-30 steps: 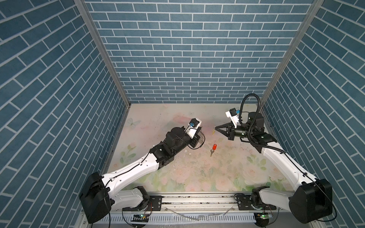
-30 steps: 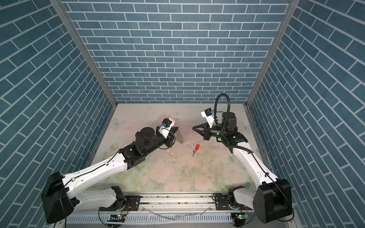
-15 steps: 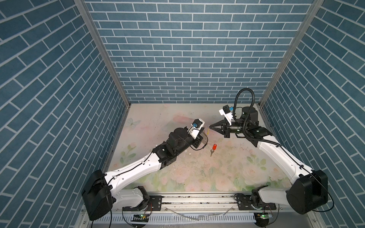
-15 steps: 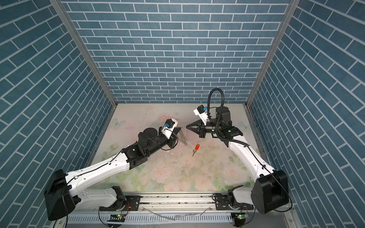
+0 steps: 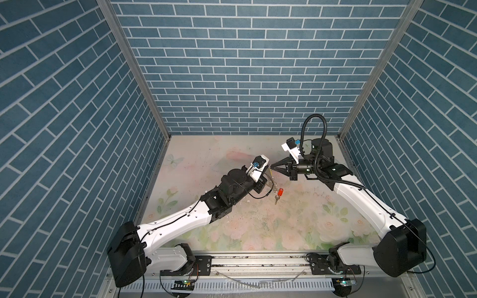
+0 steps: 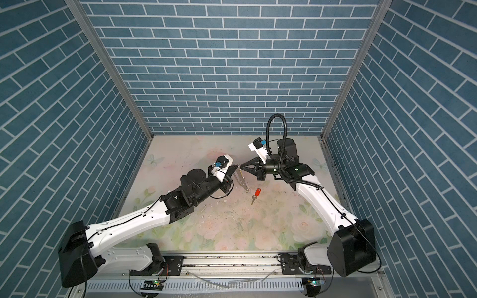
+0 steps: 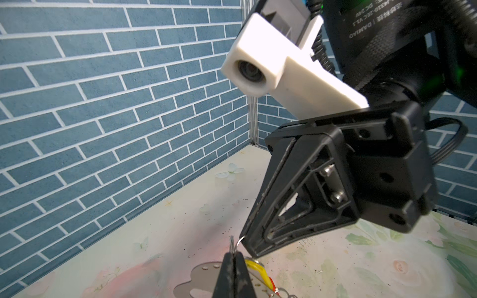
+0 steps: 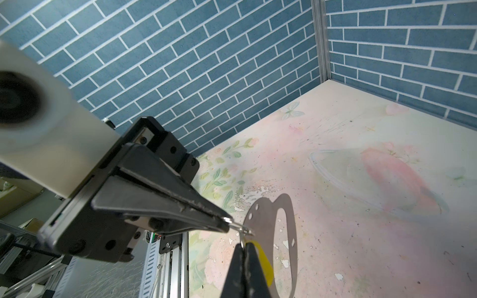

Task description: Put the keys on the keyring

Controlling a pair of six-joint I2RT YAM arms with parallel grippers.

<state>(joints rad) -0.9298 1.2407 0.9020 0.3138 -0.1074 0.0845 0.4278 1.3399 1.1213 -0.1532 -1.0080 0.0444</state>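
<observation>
My left gripper [image 5: 268,170] [image 7: 233,254] is shut on a small metal ring of the keyring [image 6: 244,182], which hangs from it down towards the table. In the right wrist view the keyring [image 8: 268,219] shows as a flat grey loop with an oval opening. My right gripper [image 6: 241,168] [image 8: 244,247] is shut on the wire ring of the key with the yellow tag [image 8: 263,258] [image 7: 254,265]. The two gripper tips meet above the table's middle, and the two rings touch. The key with the red tag [image 5: 279,192] [image 6: 257,192] lies loose on the table just in front of them.
The floral table [image 5: 258,227] is boxed in by blue brick walls at the left, back and right. A metal rail [image 5: 258,258] with both arm bases runs along the front edge. Small paint chips dot the surface.
My right gripper has swung left and my left gripper has barely moved. Their tips, apart a second ago, now touch. The red-tagged key has not moved.
</observation>
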